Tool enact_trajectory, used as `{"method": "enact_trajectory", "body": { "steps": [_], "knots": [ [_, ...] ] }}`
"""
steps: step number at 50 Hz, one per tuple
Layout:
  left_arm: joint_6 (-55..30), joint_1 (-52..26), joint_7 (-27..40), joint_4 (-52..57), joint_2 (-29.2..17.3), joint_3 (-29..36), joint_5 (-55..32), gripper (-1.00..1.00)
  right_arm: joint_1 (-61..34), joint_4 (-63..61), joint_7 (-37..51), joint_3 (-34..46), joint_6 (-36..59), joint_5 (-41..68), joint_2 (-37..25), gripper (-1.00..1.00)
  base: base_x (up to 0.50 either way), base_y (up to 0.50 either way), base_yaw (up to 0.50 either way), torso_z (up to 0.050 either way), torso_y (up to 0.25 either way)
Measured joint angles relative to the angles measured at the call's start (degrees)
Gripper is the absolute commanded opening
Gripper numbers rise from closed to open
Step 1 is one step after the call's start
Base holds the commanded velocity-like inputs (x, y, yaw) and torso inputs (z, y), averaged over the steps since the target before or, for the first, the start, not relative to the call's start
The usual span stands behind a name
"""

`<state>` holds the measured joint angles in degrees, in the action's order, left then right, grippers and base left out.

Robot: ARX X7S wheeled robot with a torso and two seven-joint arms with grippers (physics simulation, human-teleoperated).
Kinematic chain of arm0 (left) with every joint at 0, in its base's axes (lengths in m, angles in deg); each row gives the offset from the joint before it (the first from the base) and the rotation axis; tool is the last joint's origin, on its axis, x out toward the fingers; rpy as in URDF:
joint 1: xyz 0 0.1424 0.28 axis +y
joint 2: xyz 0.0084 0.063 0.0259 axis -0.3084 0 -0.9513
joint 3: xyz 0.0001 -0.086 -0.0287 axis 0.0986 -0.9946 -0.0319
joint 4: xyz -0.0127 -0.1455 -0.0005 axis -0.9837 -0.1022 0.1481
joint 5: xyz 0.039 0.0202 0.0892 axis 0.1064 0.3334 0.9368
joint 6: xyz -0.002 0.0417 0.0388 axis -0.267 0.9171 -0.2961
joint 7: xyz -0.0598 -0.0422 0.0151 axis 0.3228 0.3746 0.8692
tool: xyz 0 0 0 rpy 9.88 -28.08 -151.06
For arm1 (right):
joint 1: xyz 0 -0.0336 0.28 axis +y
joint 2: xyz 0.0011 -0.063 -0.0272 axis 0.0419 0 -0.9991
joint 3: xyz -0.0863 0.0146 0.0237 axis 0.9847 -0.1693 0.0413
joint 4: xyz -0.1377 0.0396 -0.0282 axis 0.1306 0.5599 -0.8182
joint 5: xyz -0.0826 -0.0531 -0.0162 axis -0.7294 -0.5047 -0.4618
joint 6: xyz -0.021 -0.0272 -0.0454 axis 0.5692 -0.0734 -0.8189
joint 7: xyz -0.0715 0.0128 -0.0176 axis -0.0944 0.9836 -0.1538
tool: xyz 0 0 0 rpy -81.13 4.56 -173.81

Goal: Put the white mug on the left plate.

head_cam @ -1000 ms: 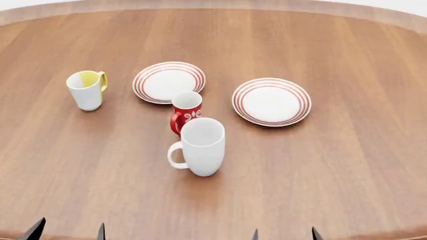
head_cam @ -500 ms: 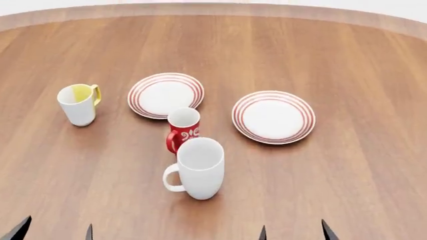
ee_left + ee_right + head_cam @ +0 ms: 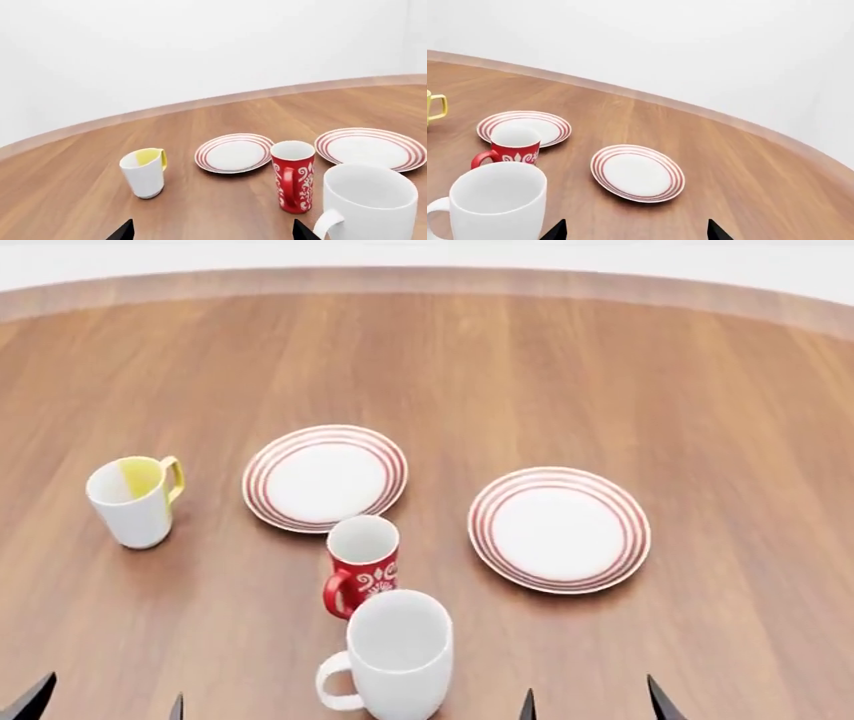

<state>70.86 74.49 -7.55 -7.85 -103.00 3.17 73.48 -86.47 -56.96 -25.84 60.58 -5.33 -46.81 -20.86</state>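
Wood tbl [image 3: 694,370]: 3 mugs, 2 plates

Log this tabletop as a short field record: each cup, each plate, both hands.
white mug: upright, nearest the robot, handle toward its left
red mug: upright, just behind the white mug
yellow mug: upright, far left
left plate: bare, behind the red mug
right plate: bare
left hand: open, holds nothing
right hand: open, holds nothing
table: wood
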Motion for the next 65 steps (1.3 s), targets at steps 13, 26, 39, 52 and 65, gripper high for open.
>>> {"method": "enact_trajectory", "body": {
  "steps": [13, 26, 39, 52, 65],
  "knots": [
    [0.85, 0.84, -0.15, -0.08, -0.25, 0.15, -0.50, 1.00, -0.29, 0.40, 0.58, 0.56, -0.03, 0.06, -0.27, 1.00, 0.32, 0.15, 0.00, 0.000, 0.000],
    [1.61, 0.97, -0.19, -0.99, -0.39, 0.31, -0.72, 1.00, -0.52, 0.25, 1.03, 0.60, 0.39, 0.73, -0.46, 1.00, 0.32, 0.06, 0.00, 0.000, 0.000],
    [1.86, 0.94, -0.12, -1.37, -0.51, 0.58, -0.85, 1.00, -0.67, 0.28, 1.45, 0.71, 0.51, 1.27, -0.72, 1.00, 0.32, 0.00, 0.00, 0.000, 0.001],
    [1.86, 0.92, -0.02, -1.39, -0.68, 0.82, -1.03, 1.00, -0.87, -0.19, 1.90, 1.20, 1.10, 1.37, -1.08, 1.00, 0.32, 0.00, 0.00, 0.000, 0.000],
    [2.26, 0.97, 0.02, -1.87, -0.78, 1.09, -1.14, 1.00, -0.88, 0.07, 2.36, 1.53, 0.88, 1.74, -1.41, 1.00, 0.32, 0.00, 0.00, 0.000, 0.000]
  ]
}}
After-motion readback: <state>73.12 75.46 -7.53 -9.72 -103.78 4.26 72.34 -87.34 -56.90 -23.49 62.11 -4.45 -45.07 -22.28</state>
